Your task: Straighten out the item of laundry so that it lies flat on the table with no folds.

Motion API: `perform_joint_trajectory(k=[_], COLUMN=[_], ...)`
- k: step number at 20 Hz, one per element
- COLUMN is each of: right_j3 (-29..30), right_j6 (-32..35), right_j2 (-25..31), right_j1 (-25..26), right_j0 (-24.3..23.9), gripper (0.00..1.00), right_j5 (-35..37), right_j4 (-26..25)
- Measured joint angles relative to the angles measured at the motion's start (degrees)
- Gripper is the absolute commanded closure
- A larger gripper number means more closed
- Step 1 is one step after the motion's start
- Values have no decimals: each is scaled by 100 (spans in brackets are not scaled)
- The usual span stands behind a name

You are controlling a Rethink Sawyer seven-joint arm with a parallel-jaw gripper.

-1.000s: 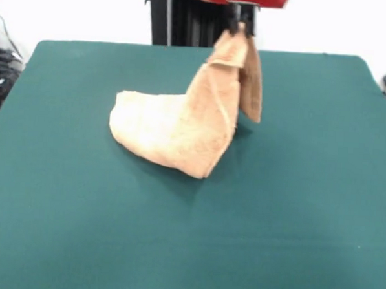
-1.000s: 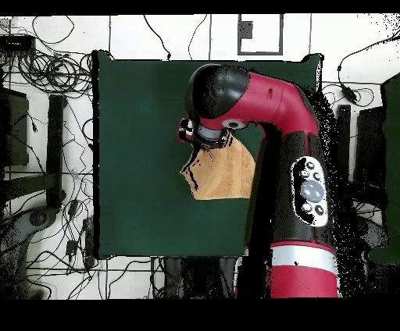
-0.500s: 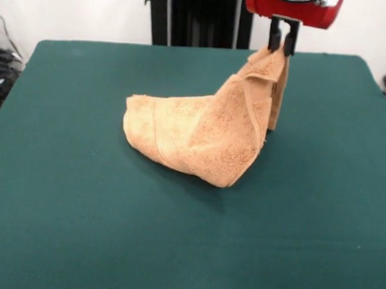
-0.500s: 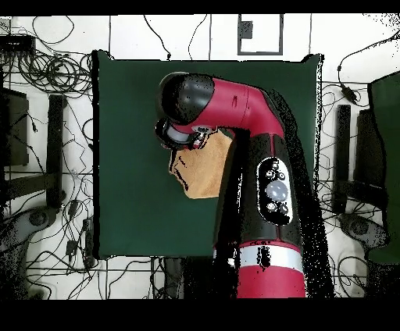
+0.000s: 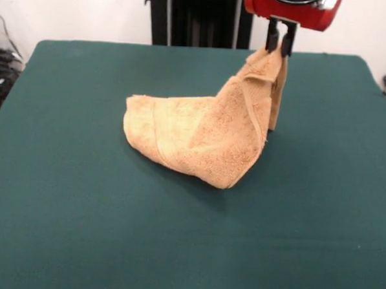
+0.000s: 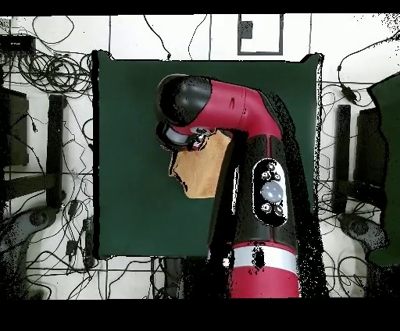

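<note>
Black two-finger pincer (image 5: pixel 280 45) clenched on raised corner of orange-tan terry towel (image 5: pixel 193 135); rest of towel heaped, folded, on middle of dark green felt bench (image 5: pixel 78 229); judgement: drag corner low and right, slowly, so fold opens; release only once flat.

The black end effector (image 5: pixel 279 47) pinches one corner of the orange-tan terry-cloth towel (image 5: pixel 200 135), raised above the dark green felt-topped bench (image 5: pixel 79 216), the rest lying folded.
</note>
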Motion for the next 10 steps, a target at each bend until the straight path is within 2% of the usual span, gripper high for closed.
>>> perform_joint_trajectory(k=[10], right_j3=[-378], right_j6=[1], right_j2=[-89], right_j1=[62], right_j0=[100], gripper=[100], right_j5=[220], right_j4=[7])
